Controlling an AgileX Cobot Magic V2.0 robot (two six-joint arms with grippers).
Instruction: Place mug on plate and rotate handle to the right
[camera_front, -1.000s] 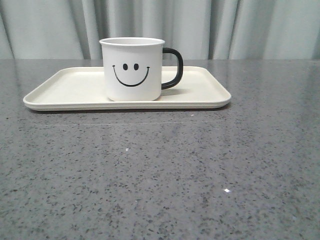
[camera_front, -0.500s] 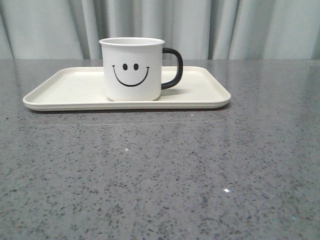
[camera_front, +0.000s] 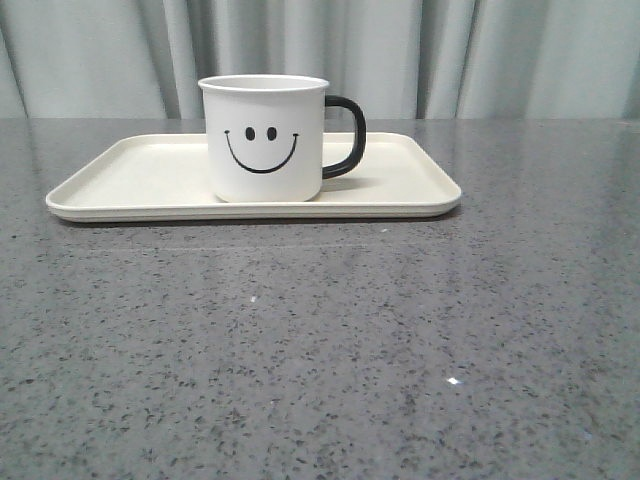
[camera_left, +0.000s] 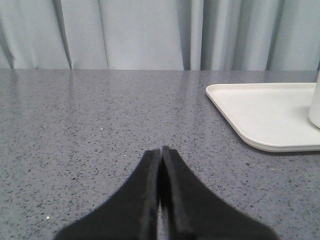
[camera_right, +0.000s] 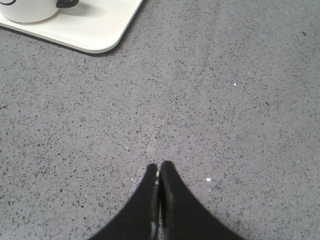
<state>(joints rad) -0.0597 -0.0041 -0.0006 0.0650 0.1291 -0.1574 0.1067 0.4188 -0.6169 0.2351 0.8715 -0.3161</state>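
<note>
White enamel mug (camera_front: 264, 140), smiley-faced, upright on cream rectangular plate (camera_front: 140, 180); black loop handle (camera_front: 347, 136) pointing right. Left gripper (camera_left: 160, 152) and right gripper (camera_right: 158, 167): fingers pressed together, empty, apart from plate.

White smiley mug (camera_front: 264, 138) upright on cream plate (camera_front: 140, 180); black handle (camera_front: 346, 136) right.

A grey speckled stone counter (camera_front: 320, 350) is spread across the whole foreground, and small bright glints of reflected light are scattered over its polished surface. A faint thin seam line is seen in it in the right wrist view. Behind its far edge, a pale grey-blue curtain (camera_front: 480, 55) is hung in vertical folds.
</note>
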